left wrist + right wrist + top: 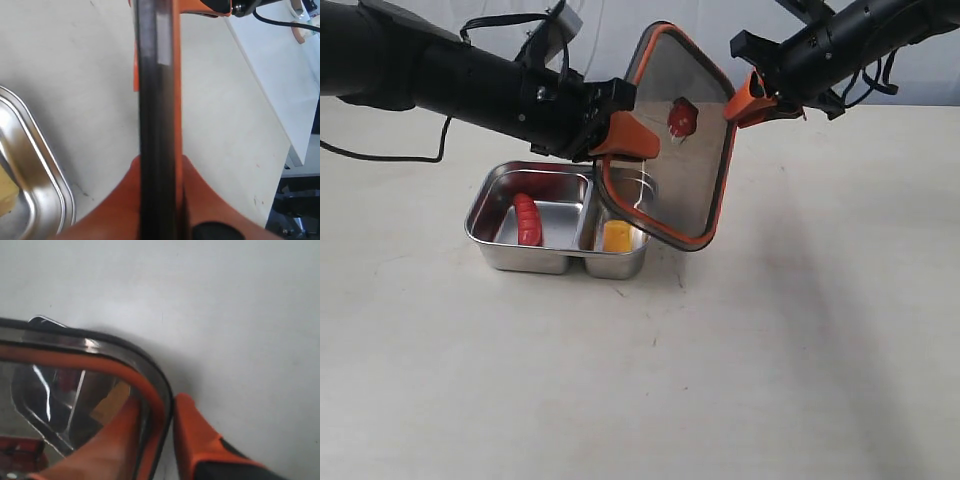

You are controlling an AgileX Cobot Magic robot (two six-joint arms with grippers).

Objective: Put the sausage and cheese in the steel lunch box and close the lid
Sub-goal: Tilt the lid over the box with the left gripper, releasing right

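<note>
The steel lunch box (488,200) sits on the table. The red sausage (527,220) lies in its larger compartment and the yellow cheese (616,237) in the smaller one. The dark lid (670,190), with its orange seal and red valve (681,118), hangs tilted almost upright above the box's right end. My left gripper (623,136) is shut on the lid's left edge, and my right gripper (750,101) is opening at its upper right edge. The left wrist view shows the lid (157,90) edge-on between the orange fingers (115,205). In the right wrist view the lid's rim (150,371) runs between the fingers (200,437).
The pale table top (770,350) stretches around the box. The left wrist view shows the box rim (47,165) and the table's edge with a white surface (282,70) beyond. A black cable (380,155) trails behind the left arm.
</note>
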